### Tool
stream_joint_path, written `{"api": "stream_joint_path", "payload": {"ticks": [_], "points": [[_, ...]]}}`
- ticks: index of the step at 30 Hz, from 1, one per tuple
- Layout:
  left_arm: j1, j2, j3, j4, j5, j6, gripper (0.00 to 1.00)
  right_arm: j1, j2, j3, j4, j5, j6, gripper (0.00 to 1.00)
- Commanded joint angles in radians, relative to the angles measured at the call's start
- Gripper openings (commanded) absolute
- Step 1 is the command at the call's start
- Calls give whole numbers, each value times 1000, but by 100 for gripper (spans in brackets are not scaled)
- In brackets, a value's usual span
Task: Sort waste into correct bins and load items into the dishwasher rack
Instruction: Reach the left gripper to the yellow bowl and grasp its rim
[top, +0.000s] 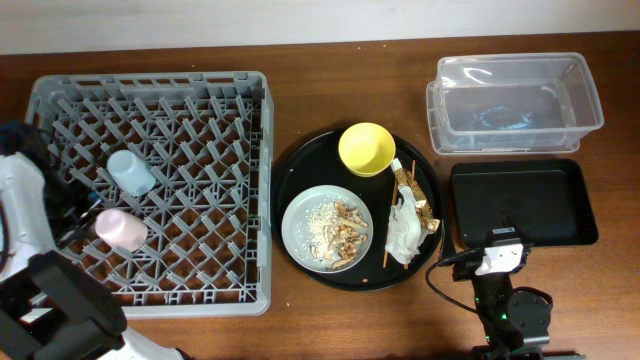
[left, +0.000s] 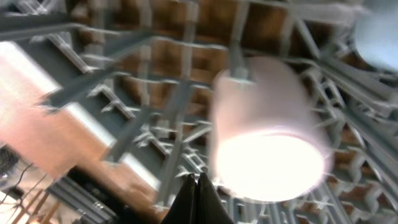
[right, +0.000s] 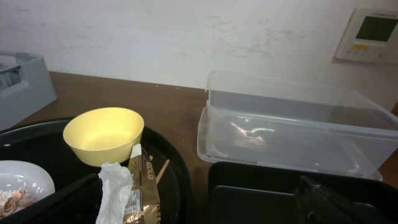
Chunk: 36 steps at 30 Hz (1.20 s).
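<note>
The grey dishwasher rack (top: 250, 190) stands at the left and holds a light-blue cup (top: 130, 172) and a pink cup (top: 120, 230), both upside down. My left gripper (left: 198, 186) is shut and empty, just beside the pink cup (left: 267, 143). A yellow bowl (top: 366, 148), a grey plate (top: 300, 215) with food scraps (top: 335, 228), a white napkin (top: 405, 235), a gold wrapper (top: 415, 200) and chopsticks (top: 392, 205) lie on the round black tray. My right gripper (right: 198, 190) is open and empty, above the near left part of the black rectangular tray (top: 522, 203).
The clear tub (top: 515, 100) stands behind the black rectangular tray at the far right; its inside looks empty. The round black tray (top: 300, 165) sits mid-table next to the rack. A wall runs behind the table.
</note>
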Motion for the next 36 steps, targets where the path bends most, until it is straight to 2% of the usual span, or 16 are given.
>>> {"api": "stream_joint_path", "payload": {"ticks": [1,3,4,7,8,11,13,16,20,21,22,23,30,32,34,36], "points": [[24,-74,70,-16,-29,-41,0,6,-6,-5,-5,9,-3,99],[-6,-154,76,6,65,-10,0,6,-6,-5,-5,9,-3,99],[-31,-189,76,32,175,49,0,6,-6,-5,-5,9,-3,99],[-183,-265,76,189,673,264,1,6,-6,-5,-4,9,-3,99],[-263,-267,75,276,736,267,11,6,-6,-5,-4,9,-3,99],[-482,-233,75,474,724,267,62,6,-6,-5,-5,9,-3,99],[-672,-169,75,587,686,413,62,6,-6,-5,-5,9,-3,99],[-890,-56,76,644,471,512,63,6,-6,-5,-5,9,-3,99],[-1094,127,192,581,183,581,63,6,-6,-5,-5,9,-3,99],[-1123,161,223,586,125,581,67,6,-6,-5,-5,9,-3,99],[-1148,180,227,624,84,581,86,6,-6,-5,-4,9,-3,99],[-1168,190,227,654,78,581,98,6,-6,-5,-4,9,-3,99],[-1247,281,220,788,112,582,99,6,-6,-5,-5,9,-3,99],[-1247,342,220,786,112,591,89,6,-6,-5,-5,9,-3,99],[-1246,383,220,777,111,619,65,6,-6,-5,-4,9,-3,99],[-1246,389,220,770,111,619,58,6,-6,-5,-5,9,-3,99]]}}
